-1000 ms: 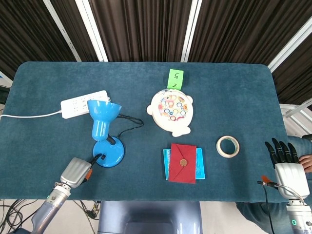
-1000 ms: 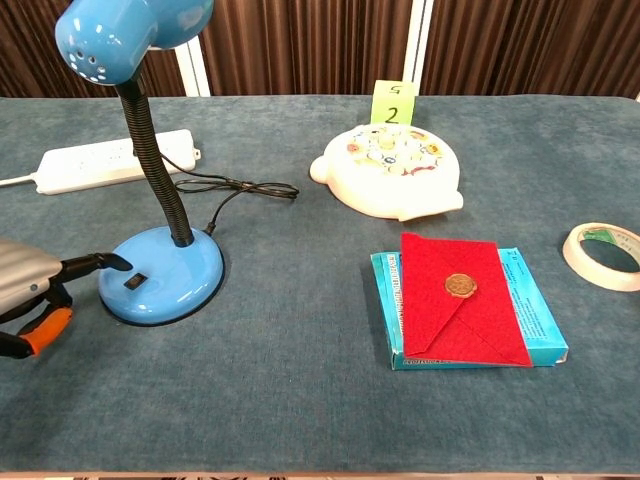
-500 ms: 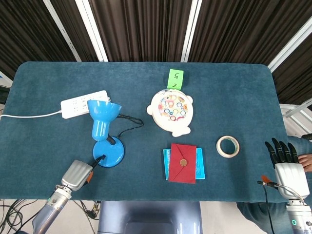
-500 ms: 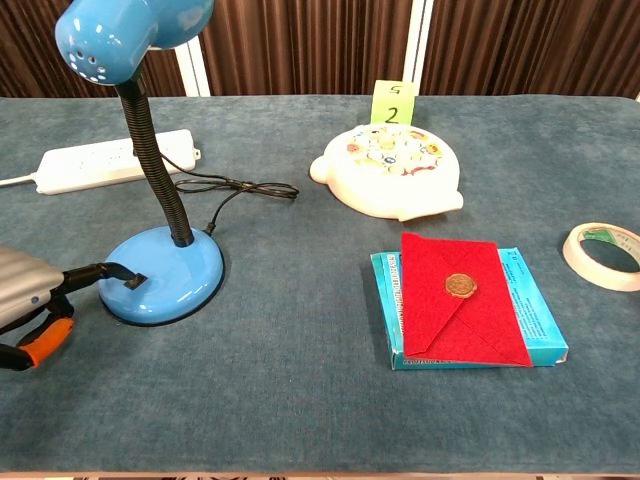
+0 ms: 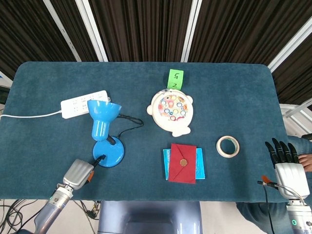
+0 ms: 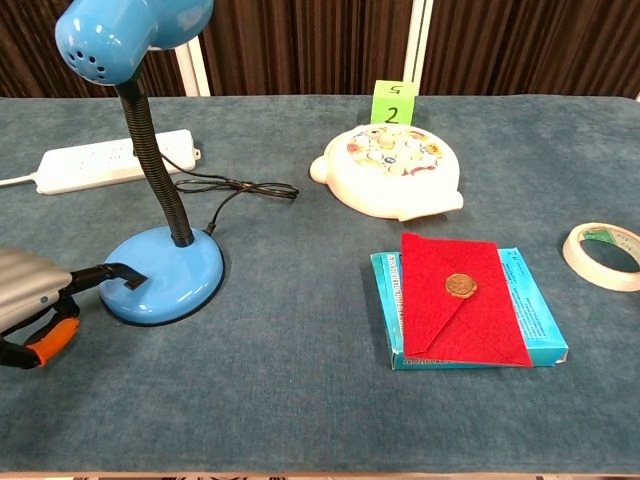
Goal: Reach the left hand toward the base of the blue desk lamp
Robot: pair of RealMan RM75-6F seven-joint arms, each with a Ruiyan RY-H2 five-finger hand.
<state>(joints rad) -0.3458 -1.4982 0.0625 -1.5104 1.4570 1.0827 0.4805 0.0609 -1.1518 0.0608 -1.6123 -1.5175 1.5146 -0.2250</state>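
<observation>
The blue desk lamp stands at the table's left, its round base (image 5: pixel 112 153) (image 6: pixel 178 268) under a black flexible neck and blue shade (image 5: pixel 103 113). My left hand (image 5: pixel 79 172) (image 6: pixel 30 298) lies just left of the base, near the table's front edge. One black finger (image 6: pixel 105 272) reaches out and touches the base's left rim at the small black switch. The other finger, with an orange pad, shows below the silver back of the hand, and the hand holds nothing. My right hand (image 5: pixel 286 165) rests at the far right edge, fingers straight and empty.
The lamp's black cord (image 5: pixel 127 127) runs back toward a white power strip (image 5: pixel 84 103). A white round toy (image 5: pixel 171 111) and green tag (image 5: pixel 175 79) sit mid-table. A red envelope (image 5: pixel 183 162) lies on a teal box, with a tape roll (image 5: pixel 227 146) to its right.
My left hand has sunk slightly, and its fingertip has slid a little down the base's rim onto the switch. The lamp and right hand have not moved.
</observation>
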